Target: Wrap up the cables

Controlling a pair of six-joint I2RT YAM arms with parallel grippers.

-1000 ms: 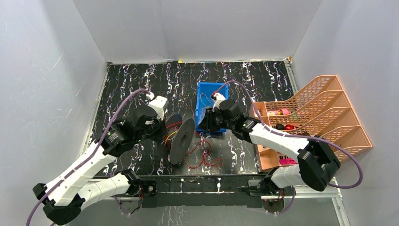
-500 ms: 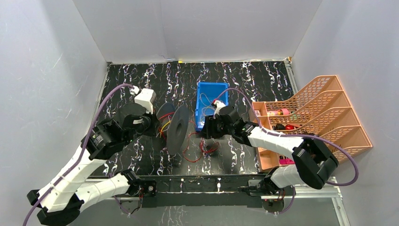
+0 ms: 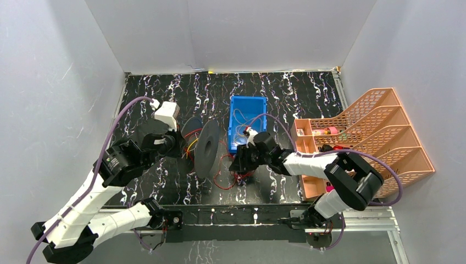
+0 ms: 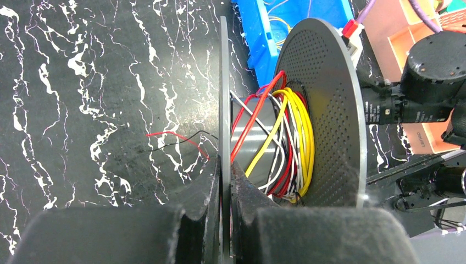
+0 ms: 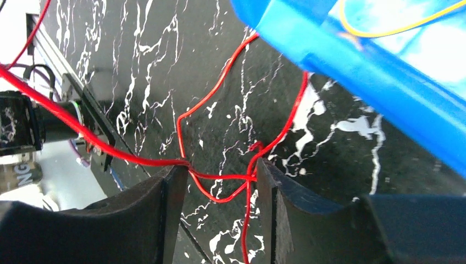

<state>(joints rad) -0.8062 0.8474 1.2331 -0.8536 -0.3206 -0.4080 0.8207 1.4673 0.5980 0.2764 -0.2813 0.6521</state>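
A dark grey spool (image 3: 207, 148) stands on edge left of centre, with red, yellow and white cables (image 4: 286, 137) wound on its core. My left gripper (image 4: 224, 170) is shut on the spool's thin near flange (image 4: 223, 82). The far, perforated flange (image 4: 324, 110) is free. A loose red cable (image 3: 231, 179) lies tangled on the table by the spool. My right gripper (image 5: 220, 170) hangs low over it, open, and strands of the red cable (image 5: 220, 177) cross the gap between its fingers. In the top view the right gripper (image 3: 237, 165) is just right of the spool.
A blue bin (image 3: 247, 118) stands behind the right gripper, close above it in the wrist view (image 5: 351, 49), with a thin yellow cable (image 5: 395, 25) inside. An orange slotted organizer (image 3: 373, 137) fills the right side. The black marbled table (image 3: 154, 99) ends at a metal rail in front.
My right gripper has opened and come down toward the near edge, onto the loose red cable. My left arm has drawn the spool a little back and up.
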